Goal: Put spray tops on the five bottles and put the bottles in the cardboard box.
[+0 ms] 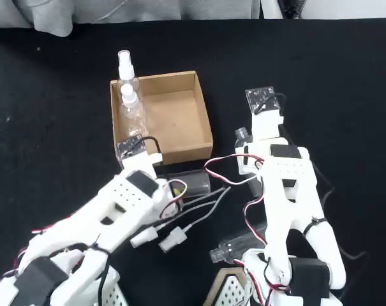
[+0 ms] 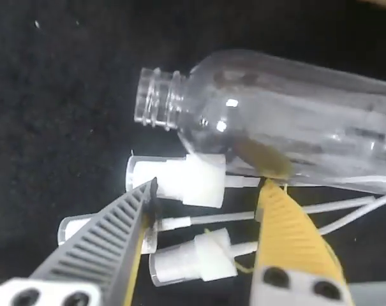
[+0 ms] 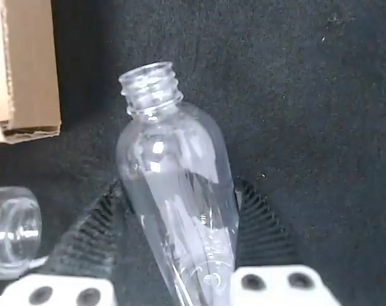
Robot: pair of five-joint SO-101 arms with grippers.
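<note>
A clear plastic bottle (image 3: 173, 178) with no top sits pinched in the right gripper (image 3: 180, 204), near the brown cardboard box (image 1: 189, 152). Two topped bottles (image 1: 130, 105) stand inside it. The left gripper (image 2: 208, 188) hangs spread wide over white spray tops (image 2: 180, 180), beside another lying bottle (image 2: 282, 121).

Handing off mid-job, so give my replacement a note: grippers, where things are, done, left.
Left gripper: open over loose spray tops on the table.
Right gripper: shut on an uncapped bottle.
Done: two capped bottles stand at the cardboard box's left wall, apparently inside.
Left: cap that bottle and two lying bottles, then box all three.
</note>
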